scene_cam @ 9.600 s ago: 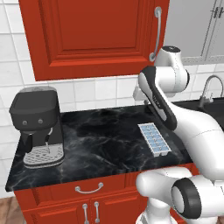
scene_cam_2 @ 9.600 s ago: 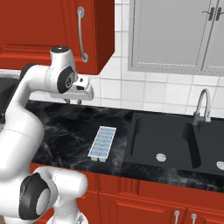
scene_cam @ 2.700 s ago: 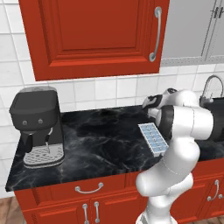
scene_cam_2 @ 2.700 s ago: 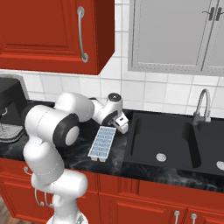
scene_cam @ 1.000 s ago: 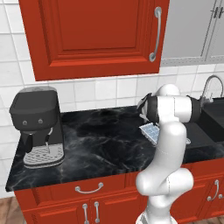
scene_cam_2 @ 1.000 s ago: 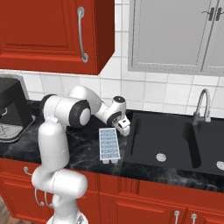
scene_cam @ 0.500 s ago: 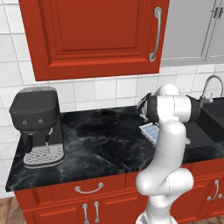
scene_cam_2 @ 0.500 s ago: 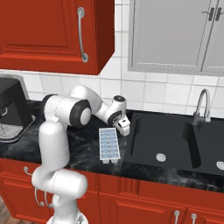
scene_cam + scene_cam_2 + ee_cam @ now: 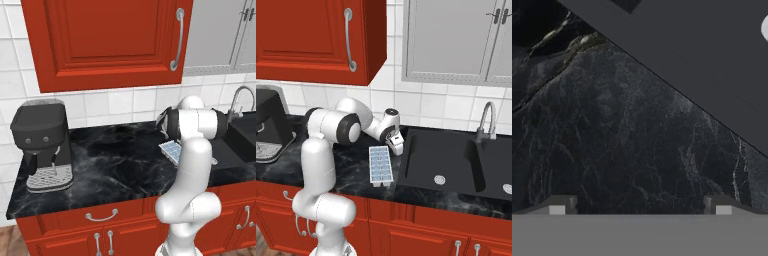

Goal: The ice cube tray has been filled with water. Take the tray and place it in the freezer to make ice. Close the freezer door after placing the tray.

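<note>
The ice cube tray (image 9: pixel 380 166) lies flat on the black marble counter (image 9: pixel 351 160), its two rows of cells filled with pale blue water. In the left base view a corner of the tray (image 9: pixel 169 149) shows beside my arm. My gripper (image 9: pixel 397 146) hangs low at the tray's far right corner, between the tray and the sink (image 9: pixel 456 155). In the hand view the gripper (image 9: pixel 639 207) is open, with only bare counter (image 9: pixel 622 140) between its fingertips (image 9: pixel 557 207). The freezer and the freezer door are out of view.
A black coffee machine (image 9: pixel 42 140) stands at the counter's left end. A faucet (image 9: pixel 483 122) rises behind the sink. Red wall cabinets (image 9: pixel 110 40) and grey ones (image 9: pixel 456 40) hang above, with red base cabinets (image 9: pixel 100 230) below the counter edge.
Since the oldest frames the arm has come down from above the counter to the tray's far end, and the tray has turned a little. Nothing has moved over the last second.
</note>
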